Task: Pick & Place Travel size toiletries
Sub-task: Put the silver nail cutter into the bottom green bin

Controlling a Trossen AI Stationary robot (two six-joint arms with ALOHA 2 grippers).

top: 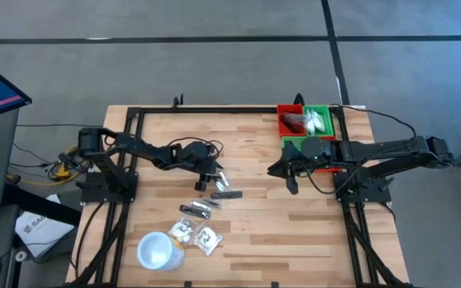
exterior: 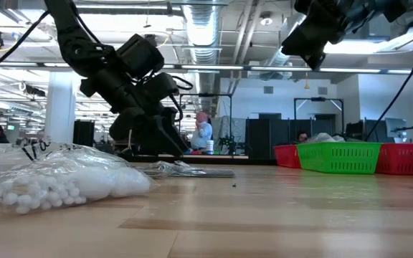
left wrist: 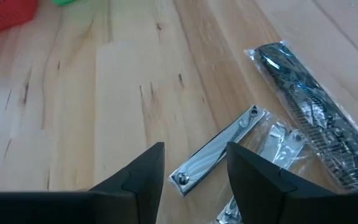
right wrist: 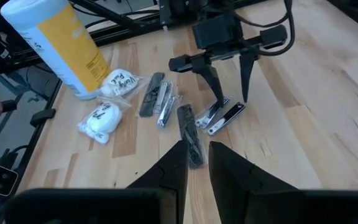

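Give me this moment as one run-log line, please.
left gripper: open, straddling nail clipper | right gripper: raised near bins | sachets: on table

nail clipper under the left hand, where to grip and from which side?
Take the nail clipper across its narrow width at mid-length, from straight above. It lies flat on the table, long and thin, and the left hand already straddles it, open.

No legible text; only unreadable, perhaps handwritten marks on the sachets (right wrist: pixel 118 83).
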